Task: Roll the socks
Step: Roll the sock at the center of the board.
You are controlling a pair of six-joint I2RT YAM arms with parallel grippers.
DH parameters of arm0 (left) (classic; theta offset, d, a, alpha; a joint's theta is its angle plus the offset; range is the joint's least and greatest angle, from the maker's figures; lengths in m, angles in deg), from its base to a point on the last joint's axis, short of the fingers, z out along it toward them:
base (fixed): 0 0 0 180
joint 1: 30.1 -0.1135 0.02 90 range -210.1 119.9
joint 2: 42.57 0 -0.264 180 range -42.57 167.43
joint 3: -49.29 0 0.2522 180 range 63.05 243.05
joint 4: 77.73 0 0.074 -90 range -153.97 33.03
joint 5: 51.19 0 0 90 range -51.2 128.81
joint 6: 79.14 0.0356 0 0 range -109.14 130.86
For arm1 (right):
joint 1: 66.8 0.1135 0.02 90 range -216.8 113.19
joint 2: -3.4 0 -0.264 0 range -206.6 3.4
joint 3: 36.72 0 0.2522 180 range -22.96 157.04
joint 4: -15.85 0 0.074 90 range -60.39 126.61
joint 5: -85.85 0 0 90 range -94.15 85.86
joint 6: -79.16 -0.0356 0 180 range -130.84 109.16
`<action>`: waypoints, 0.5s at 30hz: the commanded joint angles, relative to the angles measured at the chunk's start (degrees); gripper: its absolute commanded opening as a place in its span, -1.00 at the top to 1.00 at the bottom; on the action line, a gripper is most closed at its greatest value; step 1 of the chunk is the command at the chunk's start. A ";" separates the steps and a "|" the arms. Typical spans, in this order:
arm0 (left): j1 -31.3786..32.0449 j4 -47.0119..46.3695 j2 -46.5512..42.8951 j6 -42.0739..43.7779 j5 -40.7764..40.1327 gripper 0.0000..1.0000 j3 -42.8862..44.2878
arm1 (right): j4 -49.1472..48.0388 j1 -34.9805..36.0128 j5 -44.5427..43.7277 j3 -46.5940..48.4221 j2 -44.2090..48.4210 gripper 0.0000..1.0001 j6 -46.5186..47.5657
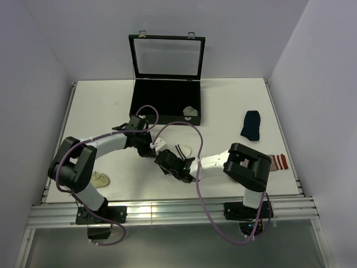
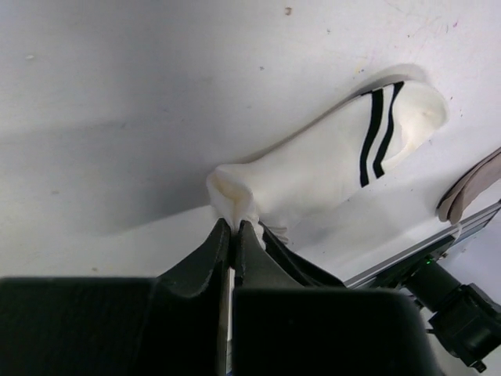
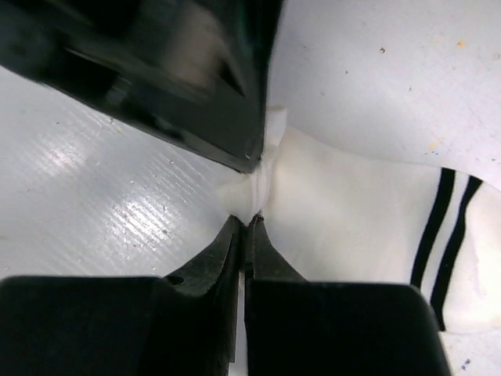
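Note:
A white sock with two black cuff stripes [image 1: 184, 150] lies flat at the table's front middle. My left gripper [image 1: 161, 150] and right gripper [image 1: 169, 158] meet at its toe end, tip to tip. In the left wrist view the left gripper [image 2: 233, 225] is shut on a pinched fold of the white sock [image 2: 329, 168]. In the right wrist view the right gripper [image 3: 247, 222] is shut on the same end of the sock [image 3: 352, 219], with the left gripper [image 3: 255, 160] just above it. A navy sock [image 1: 251, 125] lies at the right.
An open black case [image 1: 166, 103] stands behind the arms with a small grey item [image 1: 191, 112] inside. A sock with red stripes [image 1: 278, 162] lies by the right arm's elbow. A beige sock [image 1: 101, 180] lies at the front left.

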 commanded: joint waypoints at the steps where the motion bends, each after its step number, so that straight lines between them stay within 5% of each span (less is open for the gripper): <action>1: -1.86 -2.04 -3.68 -2.47 0.05 0.87 -1.50 | 2.67 -1.06 9.68 -4.61 1.91 1.00 -2.16; 15: -4.85 -7.84 -10.98 -3.89 1.19 -0.35 -7.30 | -11.30 -16.43 45.36 -12.43 4.48 1.00 -12.08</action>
